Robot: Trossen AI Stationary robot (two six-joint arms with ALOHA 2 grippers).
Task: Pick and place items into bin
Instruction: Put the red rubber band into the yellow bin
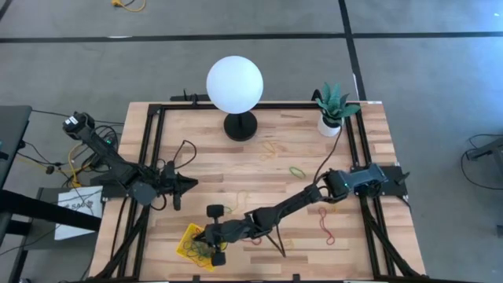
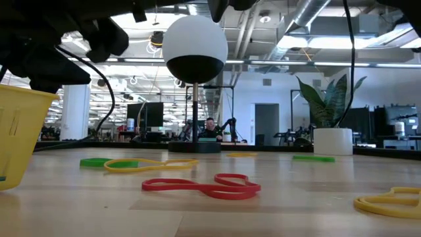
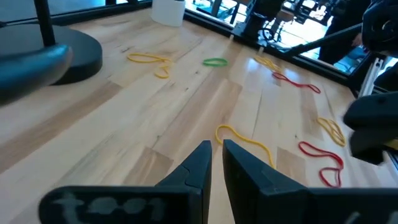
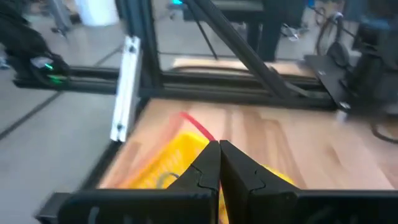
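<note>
1. Rubber bands are scattered all over the wooden surface (image 1: 259,177): a green one (image 1: 296,170) mid-surface, a yellow one (image 1: 269,148) near the lamp base (image 1: 240,126), a red one (image 1: 325,222) toward the right edge.
2. Lamp with its white globe (image 1: 234,84) stands at the far edge, and a white plant pot (image 1: 329,124) sits in the far right corner.
3. Yellow bin (image 1: 193,245) sits near the front edge, left of centre, with some bands already inside.
4. Right tool (image 1: 214,236) hangs right over the bin, fingers (image 4: 208,163) pressed together; a red band (image 4: 196,128) is held in the fingertips.
5. Left tool (image 1: 182,185) hovers by the left edge, fingers (image 3: 200,163) nearly closed, holding nothing.
</note>
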